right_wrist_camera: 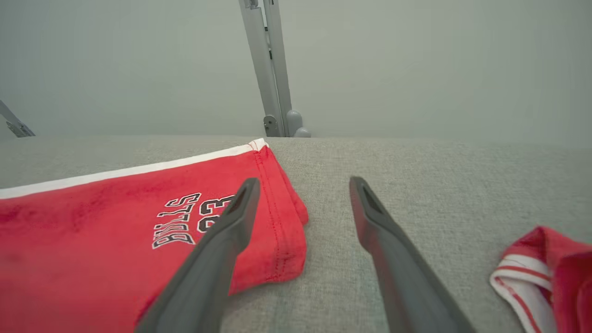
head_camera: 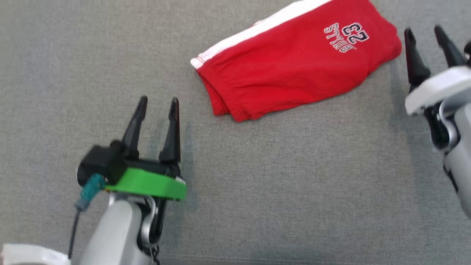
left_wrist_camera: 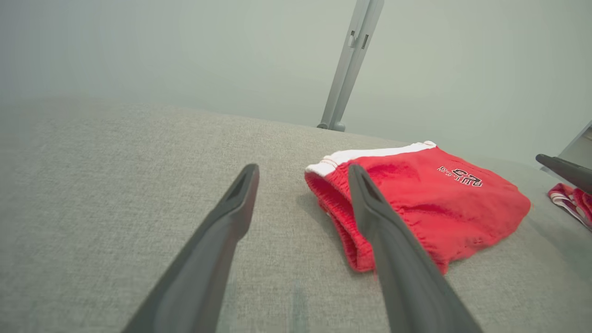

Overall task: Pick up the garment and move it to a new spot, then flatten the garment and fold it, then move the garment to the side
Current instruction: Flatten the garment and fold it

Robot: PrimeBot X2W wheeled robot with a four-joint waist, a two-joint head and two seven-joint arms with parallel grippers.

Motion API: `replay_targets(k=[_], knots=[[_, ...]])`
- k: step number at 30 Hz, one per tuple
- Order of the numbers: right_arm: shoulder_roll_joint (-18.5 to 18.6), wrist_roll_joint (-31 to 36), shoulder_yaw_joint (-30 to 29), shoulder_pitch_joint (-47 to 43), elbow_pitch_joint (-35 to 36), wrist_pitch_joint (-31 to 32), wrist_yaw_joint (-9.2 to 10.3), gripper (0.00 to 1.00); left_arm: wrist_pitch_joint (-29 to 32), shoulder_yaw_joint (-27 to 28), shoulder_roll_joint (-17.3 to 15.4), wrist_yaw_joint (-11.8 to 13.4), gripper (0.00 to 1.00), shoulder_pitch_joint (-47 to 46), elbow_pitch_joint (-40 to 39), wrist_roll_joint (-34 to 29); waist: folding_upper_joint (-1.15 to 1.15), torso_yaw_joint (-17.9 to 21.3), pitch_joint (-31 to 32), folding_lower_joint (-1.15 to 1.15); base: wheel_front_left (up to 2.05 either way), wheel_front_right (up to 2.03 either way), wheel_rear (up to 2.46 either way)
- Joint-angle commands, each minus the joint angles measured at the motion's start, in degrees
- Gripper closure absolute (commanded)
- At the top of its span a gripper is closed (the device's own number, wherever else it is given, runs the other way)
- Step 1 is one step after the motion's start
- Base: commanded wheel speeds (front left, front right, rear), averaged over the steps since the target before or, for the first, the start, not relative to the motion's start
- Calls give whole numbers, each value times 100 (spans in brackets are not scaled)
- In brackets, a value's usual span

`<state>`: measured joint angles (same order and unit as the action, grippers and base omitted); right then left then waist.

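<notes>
A pair of red shorts [head_camera: 294, 62] with a white side stripe and "BULLS 23" lettering lies folded on the grey fabric surface at upper centre-right. My left gripper [head_camera: 158, 101] is open, nothing between its fingers, to the lower left of the waistband end. In the left wrist view the shorts [left_wrist_camera: 430, 203] lie just beyond the right finger [left_wrist_camera: 370, 208]. My right gripper [head_camera: 425, 35] is open beside the shorts' right hem. In the right wrist view the hem [right_wrist_camera: 282, 217] lies partly behind the left finger [right_wrist_camera: 231, 226], and partly in the left of the gap, with bare fabric in the rest.
A second red and white garment [right_wrist_camera: 550, 277] lies crumpled to the right of the right gripper, seen too at the left wrist view's edge [left_wrist_camera: 571, 201]. A grey metal post [right_wrist_camera: 270, 69] stands behind the far edge of the surface [head_camera: 73, 55], against a pale wall.
</notes>
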<state>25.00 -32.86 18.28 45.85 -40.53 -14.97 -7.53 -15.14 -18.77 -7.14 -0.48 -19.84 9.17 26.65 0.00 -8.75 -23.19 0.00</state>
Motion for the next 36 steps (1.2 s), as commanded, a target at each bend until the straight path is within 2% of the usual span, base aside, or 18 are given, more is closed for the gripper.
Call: replay_targets(k=[1,7,12,22,29,35,36], knots=[[-39,-27,-87,-244,99,-15,9,0,3,22,33,37,0,212,-65,-148,0,84,473,0,0,0,0],[-177,-248,-441,-1191,366,-15,9,0,2,-7,221,71,0,937,-350,-657,0,-104,806,0,0,0,0],[-88,-429,-527,-1363,316,-15,9,0,2,-38,329,107,0,1306,-549,-942,0,-370,879,0,0,0,0],[129,-1102,-705,-521,-529,776,9,0,2,-448,419,-60,0,1429,-626,-1108,0,-981,633,0,0,0,0],[386,-968,-765,311,-1729,1366,8,0,2,-769,422,-44,0,1146,-588,-899,0,-1390,386,0,0,0,0],[340,-972,-673,591,-2178,1666,7,0,2,-875,424,-11,0,1062,-496,-809,0,-1485,320,0,0,0,0],[357,-970,-656,624,-2229,1687,8,4,2,-886,423,-14,0,1052,-482,-805,0,-1488,315,0,0,0,0]])
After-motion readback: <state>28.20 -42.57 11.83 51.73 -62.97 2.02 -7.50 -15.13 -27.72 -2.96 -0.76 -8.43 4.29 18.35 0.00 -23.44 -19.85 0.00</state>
